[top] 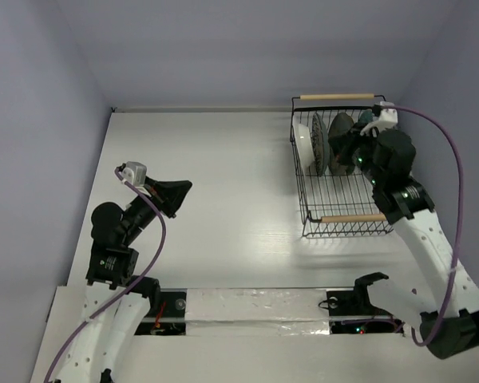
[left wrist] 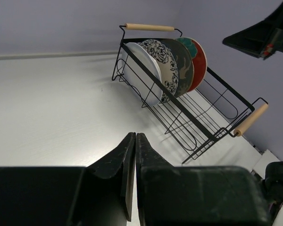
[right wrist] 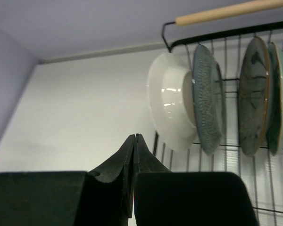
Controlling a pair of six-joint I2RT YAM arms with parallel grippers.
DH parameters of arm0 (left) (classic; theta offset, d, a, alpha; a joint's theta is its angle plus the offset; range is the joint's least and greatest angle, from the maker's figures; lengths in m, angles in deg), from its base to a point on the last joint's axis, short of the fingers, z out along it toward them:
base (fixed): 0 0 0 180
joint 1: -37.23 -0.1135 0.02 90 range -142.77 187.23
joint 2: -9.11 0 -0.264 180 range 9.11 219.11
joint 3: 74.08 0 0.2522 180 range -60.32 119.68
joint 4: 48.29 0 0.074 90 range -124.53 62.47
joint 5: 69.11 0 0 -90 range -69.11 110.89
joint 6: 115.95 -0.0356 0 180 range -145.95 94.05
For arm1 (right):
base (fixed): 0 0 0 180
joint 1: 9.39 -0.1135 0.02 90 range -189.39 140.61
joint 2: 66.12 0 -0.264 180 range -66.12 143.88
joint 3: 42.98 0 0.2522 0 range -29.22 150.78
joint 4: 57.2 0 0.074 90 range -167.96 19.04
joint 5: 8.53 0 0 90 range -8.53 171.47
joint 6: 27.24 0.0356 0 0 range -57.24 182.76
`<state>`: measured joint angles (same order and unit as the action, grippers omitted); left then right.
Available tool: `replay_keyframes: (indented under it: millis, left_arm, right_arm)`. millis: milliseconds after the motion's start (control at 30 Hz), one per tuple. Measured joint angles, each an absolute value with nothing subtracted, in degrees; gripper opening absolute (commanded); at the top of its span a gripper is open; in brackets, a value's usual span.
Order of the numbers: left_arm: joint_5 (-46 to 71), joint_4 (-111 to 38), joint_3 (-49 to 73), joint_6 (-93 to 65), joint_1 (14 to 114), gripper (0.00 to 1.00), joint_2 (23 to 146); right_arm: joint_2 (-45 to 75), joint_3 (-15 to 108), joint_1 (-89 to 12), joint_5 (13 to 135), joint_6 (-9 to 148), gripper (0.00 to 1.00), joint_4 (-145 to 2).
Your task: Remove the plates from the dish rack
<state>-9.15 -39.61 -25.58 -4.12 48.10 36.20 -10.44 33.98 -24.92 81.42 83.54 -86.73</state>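
Top external view showed the dish rack (top: 343, 203) at the far right of the desk (top: 223, 175), with the four plates (top: 323, 140) standing on edge in its far end. The right end effector (right wrist: 134, 137) hung over the rack close beside the plates, its fingers pressed together on nothing. The left end effector (left wrist: 135, 136), likewise pinched closed and empty, sat well apart from the rack, over the desk's left side.
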Motion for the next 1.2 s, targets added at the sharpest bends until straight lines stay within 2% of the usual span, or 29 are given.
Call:
replay_keyframes:
  millis: [67, 100, 133, 167, 233, 433, 767, 967, 1200]
  left_arm:
    - [-9.0, -39.6, -25.6, -4.1, 48.1, 0.12, 36.4]
    - [-8.9, -39.6, -25.6, -4.1, 48.1, 0.21, 36.5]
    - [-8.9, -39.5, -25.6, -4.2, 48.1, 0.26, 36.6]
    - [-8.8, -39.5, -25.6, -4.2, 48.1, 0.31, 36.7]
    - [-8.8, -39.4, -25.6, -4.1, 48.1, 0.34, 37.1]
    - [-8.9, -39.4, -25.6, -4.0, 48.1, 0.45, 38.3]
    - [-9.0, -39.4, -25.6, -4.0, 48.1, 0.47, 38.5]
    - [-9.1, -39.4, -25.6, -4.0, 48.1, 0.51, 38.4]
    - [-9.1, -39.4, -25.6, -4.0, 48.4, 0.52, 37.3]
  right_arm:
    - [-6.3, 35.8, -25.9, 84.7, 82.4, 0.09, -87.3]
    - [-4.3, 36.8, -26.1, 86.2, 81.9, 0.18, -87.8]
    - [-2.0, 37.9, -26.2, 88.1, 81.1, 0.39, -88.4]
    - [0.4, 39.0, -26.2, 90.0, 80.6, 0.47, -88.9]
    - [4.5, 41.6, -26.1, 93.3, 78.6, 0.57, -90.5]
    - [15.8, 48.6, -26.1, 100.5, 75.3, 0.57, -93.7]
    - [26.4, 56.1, -26.7, 105.3, 72.3, 0.56, -98.1]
    - [30.3, 57.2, -27.5, 109.3, 71.5, 0.53, -99.5]
    - [34.6, 60.7, -28.1, 114.0, 70.7, 0.36, -101.2]
